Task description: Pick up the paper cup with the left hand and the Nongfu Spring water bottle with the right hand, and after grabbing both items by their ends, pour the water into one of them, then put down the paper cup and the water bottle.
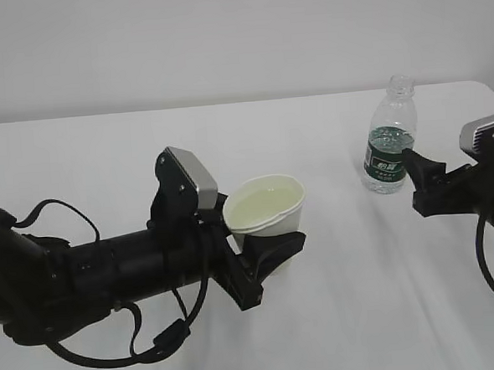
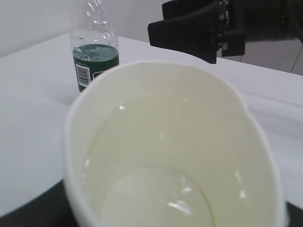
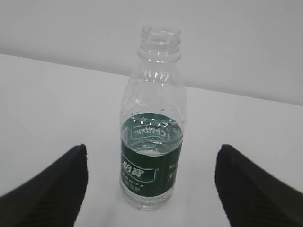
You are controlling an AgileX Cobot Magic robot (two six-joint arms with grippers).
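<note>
My left gripper (image 1: pixel 262 233) is shut on the white paper cup (image 1: pixel 265 205), black fingers around its lower wall. The cup is upright with clear water (image 2: pixel 156 156) inside, filling the left wrist view. Its base is clear of the table. The Nongfu Spring water bottle (image 1: pixel 389 143) stands upright and capless on the table at the right, with a little water at label height. My right gripper (image 1: pixel 414 179) is open just beside it. In the right wrist view the bottle (image 3: pixel 152 156) stands between and ahead of the spread fingers (image 3: pixel 52 189), touching neither.
The white table (image 1: pixel 102 143) runs back to a pale wall. The right gripper (image 2: pixel 184 35) also shows at the top of the left wrist view, behind the cup and right of the bottle (image 2: pixel 94 59).
</note>
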